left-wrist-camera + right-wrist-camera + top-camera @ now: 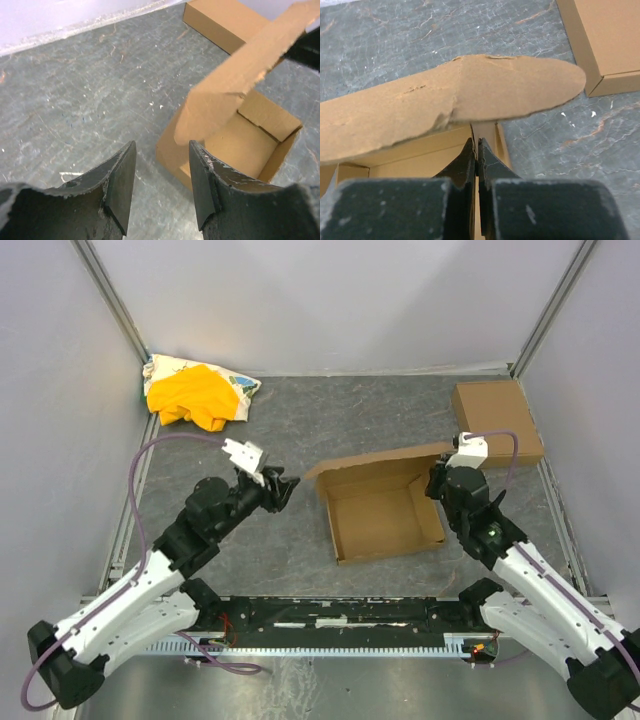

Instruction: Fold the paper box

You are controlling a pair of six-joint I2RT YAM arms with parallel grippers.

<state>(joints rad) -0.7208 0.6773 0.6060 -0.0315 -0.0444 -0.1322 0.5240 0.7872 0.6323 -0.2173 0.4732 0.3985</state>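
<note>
The paper box (380, 515) stands mid-table as a shallow open tray with its lid flap (385, 460) raised along the far side. My right gripper (437, 485) is shut on the lid's right side flap, and the thin cardboard shows pinched between its tips (475, 142) under the overhanging lid flap (455, 105). My left gripper (288, 487) hovers open just left of the box, apart from it. Nothing lies between its fingers (161, 145), which face the box (235, 145) and its tilted lid flap (240, 75).
A smaller ready-folded brown box (497, 420) sits at the back right, close behind my right gripper (610, 40). A yellow cloth on a printed bag (195, 395) lies in the back left corner. White walls enclose the grey table.
</note>
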